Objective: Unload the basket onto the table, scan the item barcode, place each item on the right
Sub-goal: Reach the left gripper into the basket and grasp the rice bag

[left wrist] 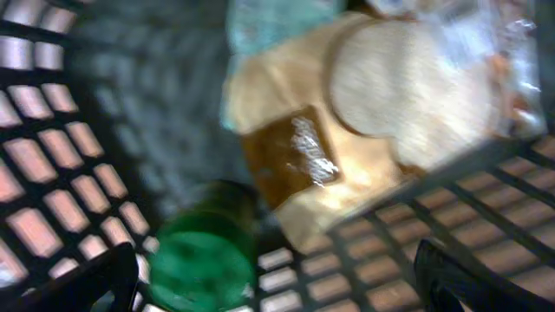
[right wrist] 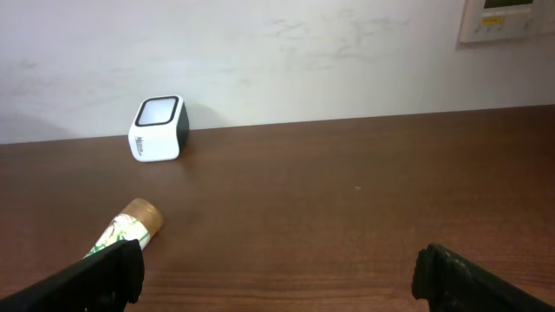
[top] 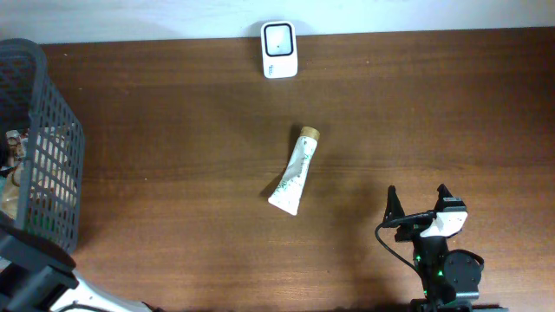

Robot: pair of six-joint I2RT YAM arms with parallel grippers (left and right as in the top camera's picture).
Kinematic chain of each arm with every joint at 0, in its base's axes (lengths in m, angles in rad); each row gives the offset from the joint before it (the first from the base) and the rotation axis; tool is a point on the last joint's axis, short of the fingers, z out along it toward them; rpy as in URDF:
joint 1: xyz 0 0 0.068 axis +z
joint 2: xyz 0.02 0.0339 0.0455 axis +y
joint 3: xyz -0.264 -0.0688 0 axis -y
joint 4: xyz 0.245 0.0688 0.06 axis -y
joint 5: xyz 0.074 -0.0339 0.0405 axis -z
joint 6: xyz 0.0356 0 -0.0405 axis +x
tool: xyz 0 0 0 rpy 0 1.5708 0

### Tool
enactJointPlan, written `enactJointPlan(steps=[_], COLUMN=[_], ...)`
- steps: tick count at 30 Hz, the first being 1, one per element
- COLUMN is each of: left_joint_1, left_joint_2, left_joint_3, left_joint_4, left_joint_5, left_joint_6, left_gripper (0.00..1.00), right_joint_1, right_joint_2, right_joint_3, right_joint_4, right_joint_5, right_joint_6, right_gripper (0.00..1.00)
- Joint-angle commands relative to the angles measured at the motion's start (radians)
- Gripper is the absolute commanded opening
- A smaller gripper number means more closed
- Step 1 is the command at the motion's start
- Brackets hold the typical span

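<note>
**Item.** The tube [top: 293, 176] lies flat on the brown table [top: 173, 104], near its centre. The body is white with a green printed pattern. A tan cap [top: 310, 133] closes the far end. The near end is a flat, wide crimp. The tube lies at a slant, with the cap pointing far and slightly right and the crimp pointing near and slightly left. No barcode can be made out in any view. Nothing touches the tube.

**Scanner.** The scanner [top: 279, 49] is a white block with a dark-framed window. It stands at the far edge of the table against the pale wall [right wrist: 303, 52], well apart from the tube and slightly left of the cap.

**Right gripper.** The right gripper [top: 418, 198] sits over the near right part of the table, well apart from the tube. Its two dark fingers [right wrist: 95, 277] are spread wide with only bare table between them, and it holds nothing. In the right wrist view the tube's cap end shows just beside the left finger and the scanner stands farther back.

**Left gripper.** The left gripper [left wrist: 277, 282] is over the dark mesh basket [top: 52, 147] at the left edge of the table. Its jaws are spread wide and grip nothing. Below it, blurred, lie a clear-wrapped packet [left wrist: 408, 78] and a green round object [left wrist: 199, 260].
</note>
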Motion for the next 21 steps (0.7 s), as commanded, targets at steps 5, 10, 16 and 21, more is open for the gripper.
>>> enactJointPlan(steps=[5, 10, 16, 21], left_joint_1=[0.002, 0.002, 0.002, 0.002], left_joint_2=[-0.002, -0.002, -0.001, 0.001], left_joint_3=[-0.233, -0.376, -0.417, -0.431], left_joint_4=[0.221, 0.359, 0.397, 0.419], left_joint_5=[-0.134, -0.109, -0.107, -0.052], left_joint_6=[0.046, 0.142, 0.142, 0.142], left_gripper=[0.99, 0.99, 0.99, 0.99], right_joint_1=[0.008, 0.008, 0.008, 0.008], right_joint_2=[-0.008, -0.008, -0.008, -0.008], right_joint_3=[-0.009, -0.009, -0.009, -0.009], right_joint_4=[0.002, 0.002, 0.002, 0.002], right_joint_5=[-0.005, -0.005, -0.005, -0.005], right_joint_6=[0.008, 0.008, 0.008, 0.008], right_gripper=[0.98, 0.98, 0.98, 0.98])
